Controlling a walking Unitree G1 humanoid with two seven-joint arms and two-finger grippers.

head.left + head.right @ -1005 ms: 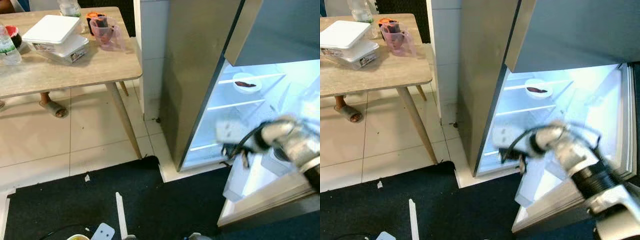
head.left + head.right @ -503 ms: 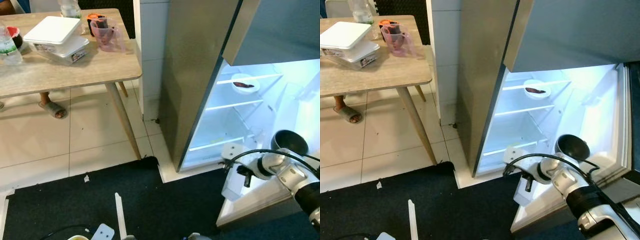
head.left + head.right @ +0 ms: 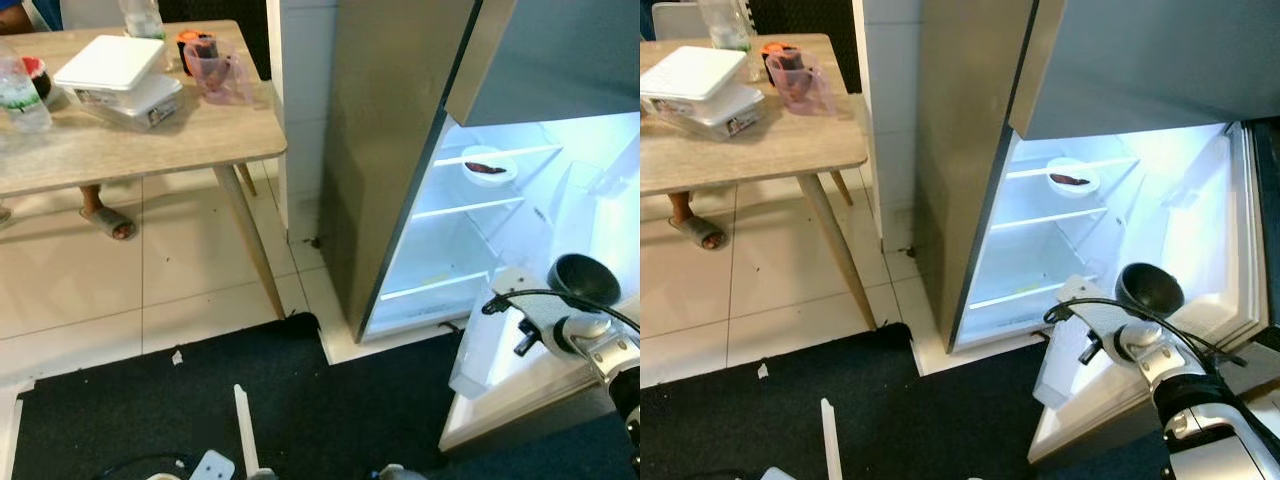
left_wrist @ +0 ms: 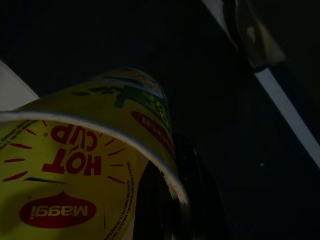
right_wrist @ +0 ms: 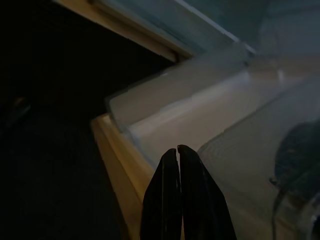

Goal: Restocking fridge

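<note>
The fridge (image 3: 400, 150) stands open, its lit shelves (image 3: 470, 210) nearly bare; a white bowl (image 3: 487, 167) with something dark in it sits on the upper shelf. My right gripper (image 3: 522, 343) hangs low beside the clear bin (image 3: 475, 350) of the open door. In the right wrist view its fingers (image 5: 170, 180) are pressed together, holding nothing. In the dark left wrist view a yellow Maggi Hot Cup noodle cup (image 4: 75, 165) sits close to the camera in my left gripper (image 4: 170, 195), with one black finger (image 4: 197, 200) against its side.
A wooden table (image 3: 200, 135) at the left carries stacked white lidded containers (image 3: 115, 75), a pink measuring cup (image 3: 215, 70) and a water bottle (image 3: 20, 95). A person's sandalled foot (image 3: 105, 218) shows under it. A black mat (image 3: 300, 400) covers the floor before the fridge.
My right arm has dropped from in front of the fridge shelves and swung right, down to the door's bin. The table and fridge stay put.
</note>
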